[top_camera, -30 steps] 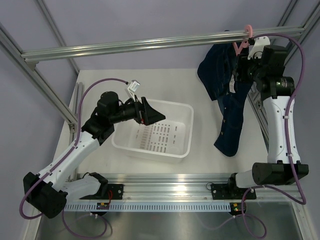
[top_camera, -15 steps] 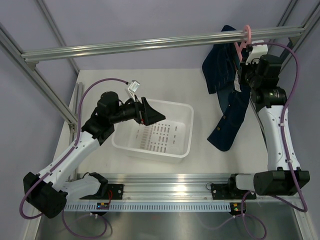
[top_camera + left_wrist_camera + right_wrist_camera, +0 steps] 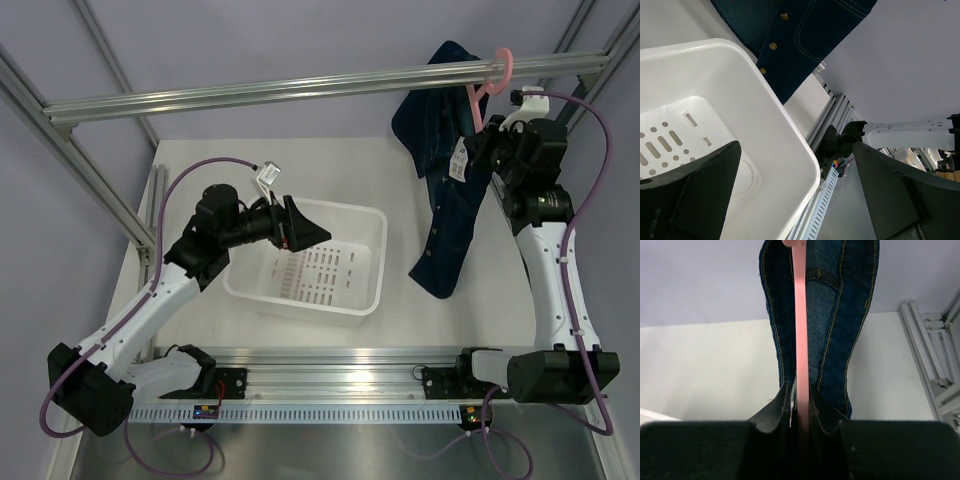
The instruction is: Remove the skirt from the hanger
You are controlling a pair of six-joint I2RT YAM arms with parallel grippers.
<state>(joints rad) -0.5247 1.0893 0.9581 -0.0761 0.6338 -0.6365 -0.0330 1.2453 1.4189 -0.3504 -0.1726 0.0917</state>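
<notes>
Gripping the pink hanger in the right gripper, skirt draped round it just ahead. Nothing in the wide-open left gripper.

Pale lilac walls behind a white tabletop

The rear right corner is being crowded by the dark navy denim skirt, draped from the thin light-pink plastic hanger hooked over the silver aluminium crossbar. Approach from above is being barred by that bar. The skirt's right flank is being blocked by the right gripper, closed on the hanger. The table's middle is being taken up by the white slotted plastic bin (the spread-wide left gripper is being held over it). Free passage is being left over the bare white tabletop between bin and skirt.
</notes>
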